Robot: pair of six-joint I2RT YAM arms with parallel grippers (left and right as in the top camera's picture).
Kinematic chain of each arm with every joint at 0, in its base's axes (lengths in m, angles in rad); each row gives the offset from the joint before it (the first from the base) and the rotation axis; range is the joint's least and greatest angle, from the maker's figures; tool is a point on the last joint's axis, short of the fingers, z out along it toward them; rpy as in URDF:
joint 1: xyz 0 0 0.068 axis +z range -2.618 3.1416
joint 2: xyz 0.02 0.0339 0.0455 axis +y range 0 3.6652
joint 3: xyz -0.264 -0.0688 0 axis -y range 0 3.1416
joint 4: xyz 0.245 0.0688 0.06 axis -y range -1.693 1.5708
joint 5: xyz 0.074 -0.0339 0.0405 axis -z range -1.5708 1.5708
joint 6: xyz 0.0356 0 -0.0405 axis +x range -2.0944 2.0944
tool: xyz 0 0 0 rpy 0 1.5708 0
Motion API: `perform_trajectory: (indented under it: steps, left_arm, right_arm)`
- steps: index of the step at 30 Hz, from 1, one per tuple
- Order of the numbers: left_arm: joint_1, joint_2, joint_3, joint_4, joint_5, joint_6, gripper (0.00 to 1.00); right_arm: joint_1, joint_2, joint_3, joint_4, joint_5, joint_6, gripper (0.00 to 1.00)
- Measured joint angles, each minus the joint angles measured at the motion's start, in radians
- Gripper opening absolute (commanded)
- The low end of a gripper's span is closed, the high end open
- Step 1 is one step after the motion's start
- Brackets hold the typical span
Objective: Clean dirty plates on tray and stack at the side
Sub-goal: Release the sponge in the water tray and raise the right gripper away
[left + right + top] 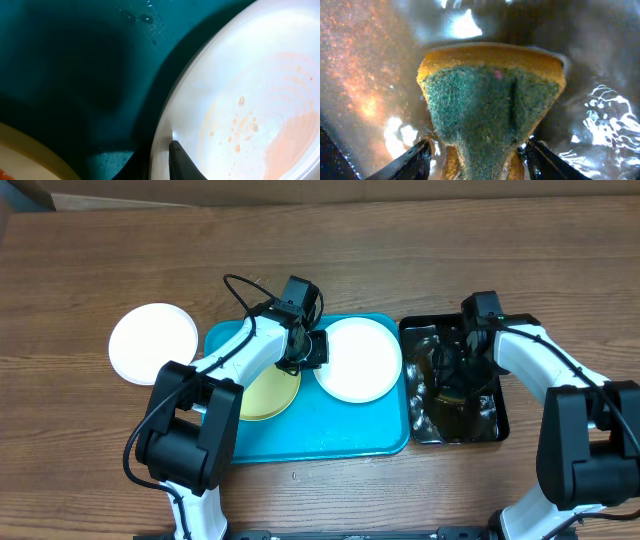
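Observation:
The turquoise tray (300, 435) holds a white plate (358, 360) with orange smears and a pale yellow plate (265, 398) to its left. A second white plate (153, 343) lies on the table left of the tray. My left gripper (313, 348) is shut on the left rim of the smeared white plate (250, 90), with one finger (167, 150) on top of the rim. The yellow plate's edge (30, 160) shows at the lower left there. My right gripper (455, 375) is in the black tray, shut (477, 152) on a yellow sponge with a green scouring face (490, 100).
A smaller black tray (497, 425) holding wet, shiny liquid stands right of the turquoise tray. The turquoise floor (75, 60) carries a few droplets. The table is brown wood, with the left arm stretched over the yellow plate.

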Motion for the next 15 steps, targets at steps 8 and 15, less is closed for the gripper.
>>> perform_trajectory:
  steps: [8,15]
  left_arm:
    - [-0.002,0.0,0.0,0.0,0.0,0.0,0.17]
    - [-0.002,0.0,0.0,0.0,0.0,0.0,0.18]
  right_arm:
    - [-0.002,0.002,0.0,-0.011,0.004,-0.011,0.72]
    - [-0.003,0.004,0.006,-0.106,0.012,-0.017,0.26]
